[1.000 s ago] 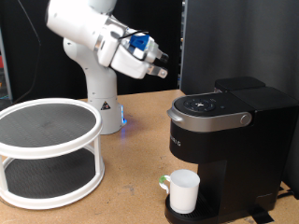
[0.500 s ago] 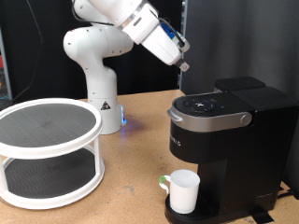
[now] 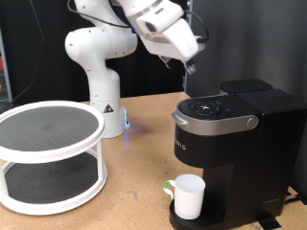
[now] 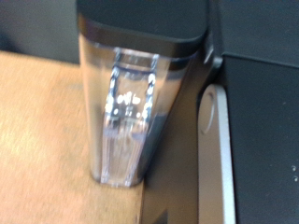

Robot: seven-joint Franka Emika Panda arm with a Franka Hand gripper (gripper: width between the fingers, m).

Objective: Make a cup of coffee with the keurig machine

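the cup (image 3: 188, 195) stands upright on the round drip base at the front of the keurig machine (image 3: 235, 144), handle toward the exterior view's left. a white two-tier round shelf (image 3: 50, 153) sits on the wooden table (image 3: 125, 201) at the exterior view's left. the machine's lid is down. the gripper (image 3: 189, 67) hangs above the machine's top, touching nothing; its opening cannot be told. the wrist view shows the machine's clear water tank (image 4: 126, 117).
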